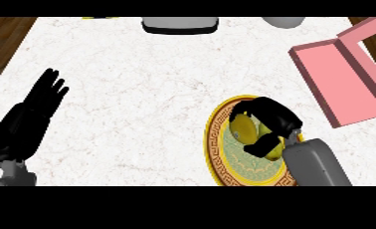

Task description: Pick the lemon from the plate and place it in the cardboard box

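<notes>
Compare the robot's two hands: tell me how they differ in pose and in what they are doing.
The right hand is over the plate, fingers and thumb curled round the lemon; the left hand holds nothing. The left hand's fingers are straight and point up the view; the right's are bent. The left hand rests at the view's left edge over bare counter, far from the plate. Both are black.

Round plate (220, 146), lower centre-right: yellow rim, brown band with gold key pattern, pale green centre with faint scrollwork. Small yellow lemon (255, 132) on it. Pink cardboard box (345, 81), right edge. White marble table (147, 88), faint brownish veining. Both hands black, left (33, 111), right (268, 123); forearms grey. Grey-and-black object (180, 24), top centre.
</notes>
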